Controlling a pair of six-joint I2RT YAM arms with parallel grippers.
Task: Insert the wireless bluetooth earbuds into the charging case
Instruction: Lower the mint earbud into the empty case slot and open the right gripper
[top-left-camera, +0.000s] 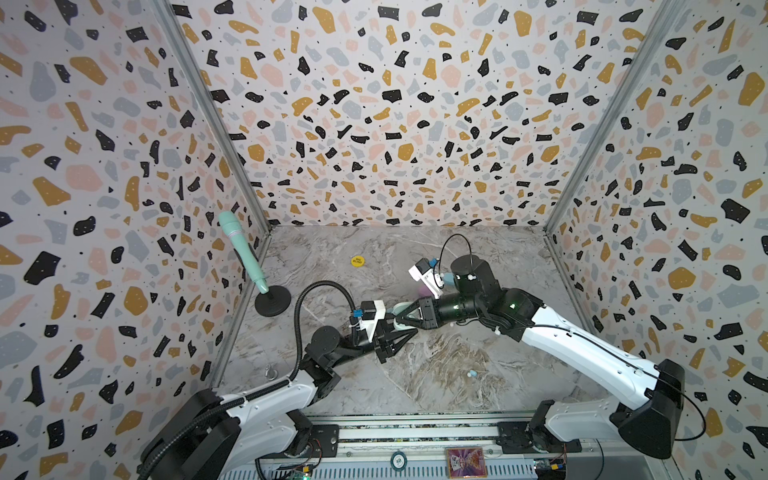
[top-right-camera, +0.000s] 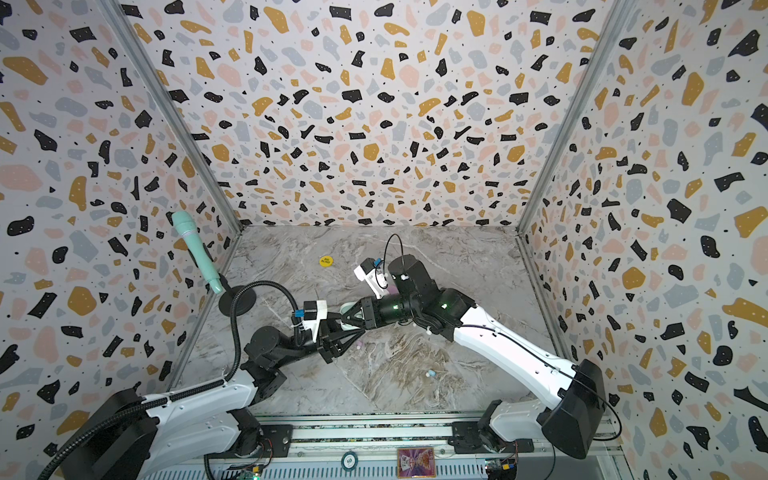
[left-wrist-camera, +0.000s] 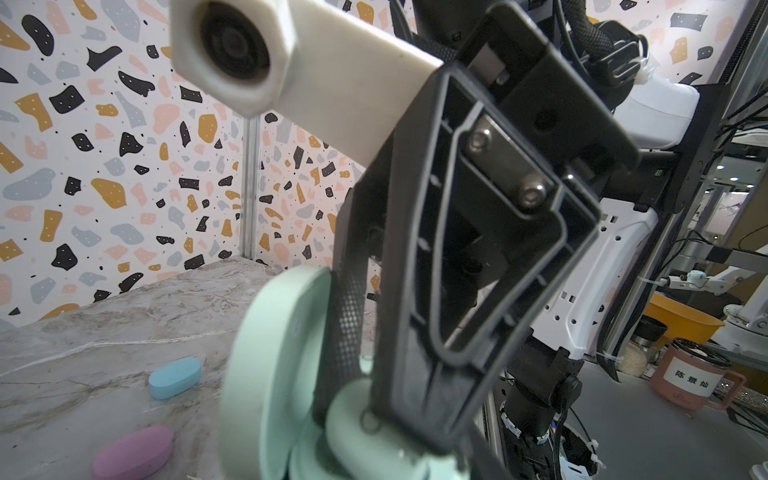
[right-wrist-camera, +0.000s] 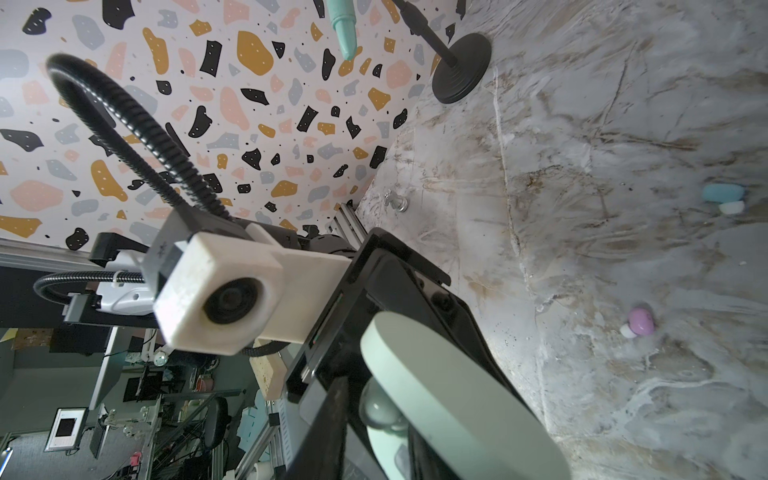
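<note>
Marble tabletop (top-left-camera: 415, 392), terrazzo-print walls (top-left-camera: 374, 104), mint microphone (top-left-camera: 243, 251), yellow disc (top-left-camera: 358, 261), blue earbud (top-left-camera: 471, 373)

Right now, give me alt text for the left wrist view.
Close up, the right gripper has its jaws at the base of an open pale green charging case. Behind, a closed blue case and pink case lie on the marble table.

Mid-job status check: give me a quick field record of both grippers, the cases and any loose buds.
left gripper: shut on the pale green case, lid open
right gripper: tips at the open case; partly open
lying loose: blue earbud, pink earbud
closed cases: blue case, pink case
far side: yellow disc
</note>
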